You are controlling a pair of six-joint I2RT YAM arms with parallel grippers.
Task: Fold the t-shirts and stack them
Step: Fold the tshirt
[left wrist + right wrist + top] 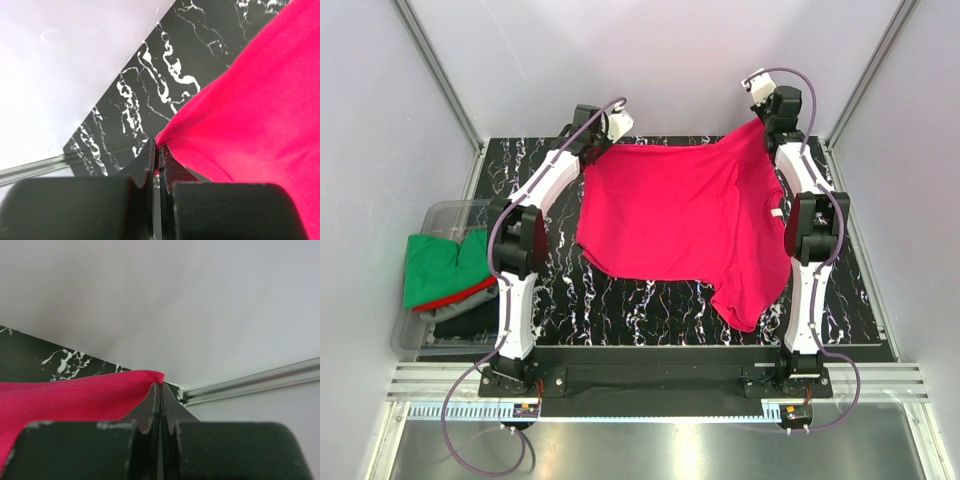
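A crimson t-shirt (685,215) hangs stretched between both arms over the black marble table (650,310), its lower part drooping to the near right. My left gripper (603,140) is shut on its far left corner; in the left wrist view the cloth (250,115) runs out from the pinched fingertips of the gripper (159,147). My right gripper (760,122) is shut on the far right corner, held higher; the hem (80,392) shows in the right wrist view at that gripper (160,385). Green (435,265), red (460,297) and dark (465,325) t-shirts lie piled at left.
A clear plastic bin (445,212) at the table's left edge holds the pile of shirts. White walls with aluminium rails (440,70) close in the back and sides. The arms' bases sit on a black bar (650,378) at the near edge.
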